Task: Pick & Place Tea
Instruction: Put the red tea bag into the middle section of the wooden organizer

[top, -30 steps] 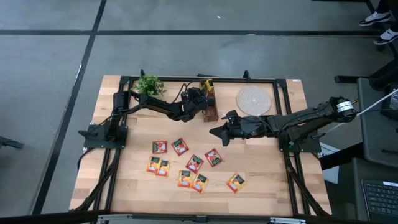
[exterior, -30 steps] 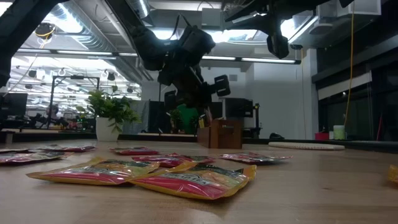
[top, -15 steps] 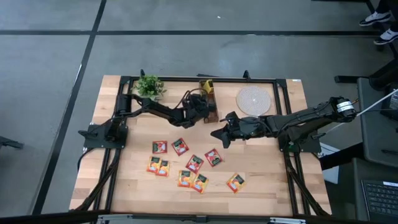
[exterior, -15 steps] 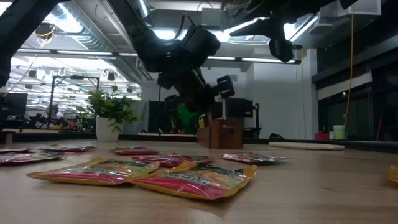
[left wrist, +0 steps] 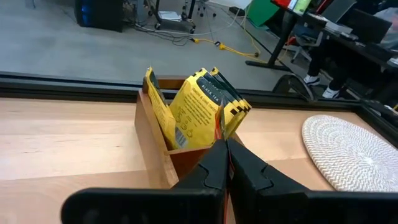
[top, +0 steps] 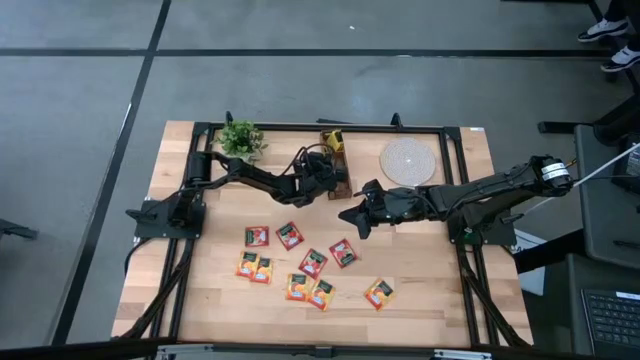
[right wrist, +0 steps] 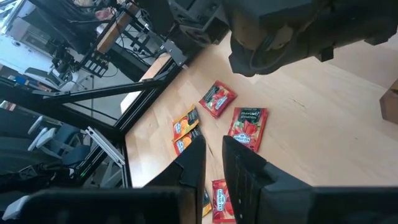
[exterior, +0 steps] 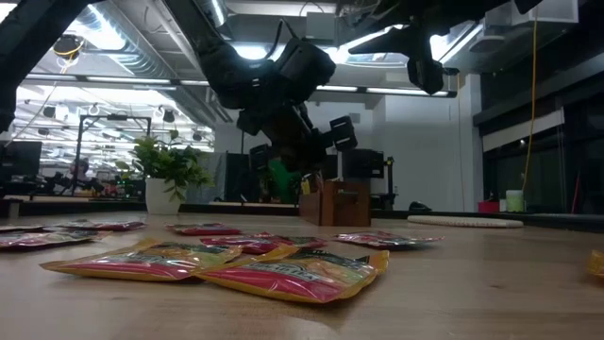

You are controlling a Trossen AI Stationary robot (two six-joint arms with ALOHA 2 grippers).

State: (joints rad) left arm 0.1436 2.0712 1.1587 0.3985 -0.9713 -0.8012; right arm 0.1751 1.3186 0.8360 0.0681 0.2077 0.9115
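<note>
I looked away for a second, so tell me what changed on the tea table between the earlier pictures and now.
The left gripper, shut, shifted slightly toward the wooden box of yellow sachets and now sits over it. Nothing was picked up or released. The right gripper stayed hovering, and the loose tea sachets on the table did not move.

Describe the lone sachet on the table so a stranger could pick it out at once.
On the wooden table, a cluster of red and orange sachets lies in the near half, in front of the wooden box. The lone sachet lies right of that cluster, toward the right arm's side. It is orange and touches no other sachet.
</note>
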